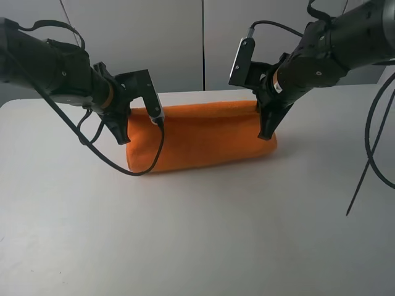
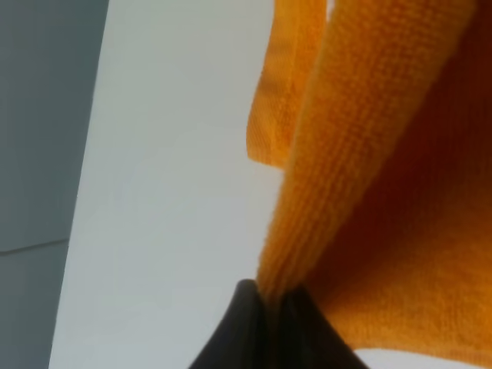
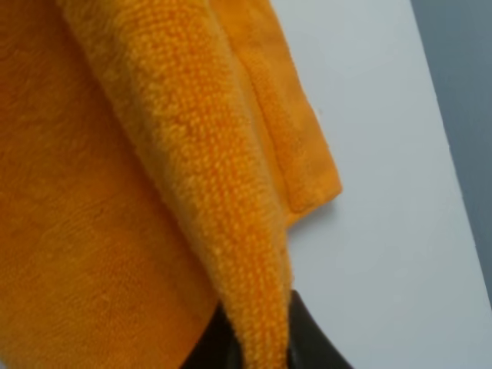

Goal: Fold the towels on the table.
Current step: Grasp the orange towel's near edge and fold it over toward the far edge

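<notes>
Towel: orange towel [image 1: 203, 135] sat toward the far edge of the table [image 1: 185, 240], roughly midway between its left and right edges, stretched long from left to right.
Towel shape: upper fold was raised and bowed toward the near edge; lower part rested on the table.
Left gripper: left gripper [image 1: 122, 137] was at the towel's left end, fingers pressed almost together, pinching a thick fold of cloth.
Right gripper: right gripper [image 1: 267, 131] was at the towel's right end, fingers likewise nearly closed and clamped on a fold.
Wrist views: each showed a fold of pile rising from two dark fingertips [image 2: 244, 327], with a flatter hemmed layer lying on the table behind it.
Writing: none could be read on towel or arms; the towel's label could not be made out in any view.
Cable: black cable [image 1: 145, 168] looped down from the left arm and crossed in front of the towel's left end, hanging in the air.
Hidden: the towel's left end lay partly behind the left gripper and cable, and its far underside was out of sight.
Cut off: both arms ran out of the high view at its sides; the wrist views showed only the fingertips, with the cloth close and soft in focus.
Unclear: how many layers each gripper held.
</notes>
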`<state>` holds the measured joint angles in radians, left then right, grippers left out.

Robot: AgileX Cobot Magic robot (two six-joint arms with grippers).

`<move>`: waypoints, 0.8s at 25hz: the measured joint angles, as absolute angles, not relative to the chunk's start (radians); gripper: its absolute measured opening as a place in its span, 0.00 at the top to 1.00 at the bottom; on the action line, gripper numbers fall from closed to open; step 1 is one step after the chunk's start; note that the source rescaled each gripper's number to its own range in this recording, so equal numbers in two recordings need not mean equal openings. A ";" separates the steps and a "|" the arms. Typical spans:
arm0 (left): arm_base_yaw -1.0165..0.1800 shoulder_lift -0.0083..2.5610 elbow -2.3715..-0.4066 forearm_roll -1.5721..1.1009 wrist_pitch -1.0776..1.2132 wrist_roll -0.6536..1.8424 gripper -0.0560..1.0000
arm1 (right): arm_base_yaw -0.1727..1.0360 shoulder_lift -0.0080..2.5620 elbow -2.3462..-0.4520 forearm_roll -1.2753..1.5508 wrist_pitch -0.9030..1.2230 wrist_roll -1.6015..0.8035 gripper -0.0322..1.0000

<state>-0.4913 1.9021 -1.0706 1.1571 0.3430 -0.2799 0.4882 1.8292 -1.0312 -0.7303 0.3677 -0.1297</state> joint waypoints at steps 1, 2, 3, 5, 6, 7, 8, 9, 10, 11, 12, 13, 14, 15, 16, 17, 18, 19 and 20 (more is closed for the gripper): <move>-0.491 1.908 -1.084 1.162 0.345 -0.280 0.95 | 0.488 1.840 -1.031 -0.748 0.363 -0.117 0.97; -0.491 1.916 -1.094 1.164 0.348 -0.282 0.95 | 0.486 1.850 -1.031 -0.758 0.359 -0.110 0.97; -0.491 1.927 -1.104 1.166 0.350 -0.282 0.95 | 0.486 1.859 -1.031 -0.768 0.353 -0.100 0.97; -0.491 1.947 -1.118 1.167 0.352 -0.282 0.95 | 0.475 1.881 -1.031 -0.773 0.334 -0.083 0.97; -0.491 1.960 -1.123 1.167 0.352 -0.282 0.95 | 0.469 1.891 -1.031 -0.775 0.328 -0.073 0.97; -0.491 1.973 -1.127 1.170 0.350 -0.282 0.95 | 0.467 1.901 -1.031 -0.775 0.323 -0.066 0.97; -0.491 1.985 -1.131 1.174 0.349 -0.282 0.95 | 0.463 1.910 -1.031 -0.775 0.319 -0.061 0.97; -0.491 1.999 -1.134 1.181 0.349 -0.282 0.95 | 0.463 1.918 -1.031 -0.775 0.315 -0.057 0.97; -0.491 2.013 -1.140 1.183 0.349 -0.284 0.95 | 0.463 1.922 -1.031 -0.775 0.312 -0.052 0.97; -0.491 2.025 -1.146 1.186 0.349 -0.286 0.95 | 0.463 1.926 -1.031 -0.775 0.308 -0.048 0.97; -0.491 2.038 -1.152 1.188 0.349 -0.290 0.95 | 0.463 1.930 -1.031 -0.775 0.305 -0.045 0.97; -0.491 2.050 -1.161 1.192 0.349 -0.294 0.95 | 0.463 1.934 -1.031 -0.775 0.304 -0.041 0.97; -0.491 2.060 -1.169 1.194 0.349 -0.299 0.95 | 0.463 1.937 -1.031 -0.777 0.304 -0.041 0.97; -0.491 2.066 -1.177 1.196 0.349 -0.301 0.95 | 0.461 1.940 -1.031 -0.781 0.304 -0.041 0.97; -0.491 2.068 -1.178 1.196 0.349 -0.303 0.95 | 0.459 1.940 -1.031 -0.788 0.301 -0.039 0.97; -0.491 2.070 -1.180 1.201 0.349 -0.311 0.95 | 0.459 1.942 -1.031 -0.797 0.299 -0.039 0.97; -0.491 2.070 -1.180 1.206 0.349 -0.323 0.95 | 0.459 1.943 -1.031 -0.801 0.297 -0.037 0.97; -0.491 2.070 -1.180 1.208 0.349 -0.331 0.95 | 0.459 1.945 -1.031 -0.801 0.297 -0.037 0.97; -0.491 2.070 -1.180 1.211 0.349 -0.339 0.95 | 0.459 1.945 -1.031 -0.801 0.295 -0.037 0.97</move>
<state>-0.4913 2.0700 -1.1799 1.2107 0.3486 -0.3386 0.4591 1.9448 -1.0312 -0.8011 0.2952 -0.0371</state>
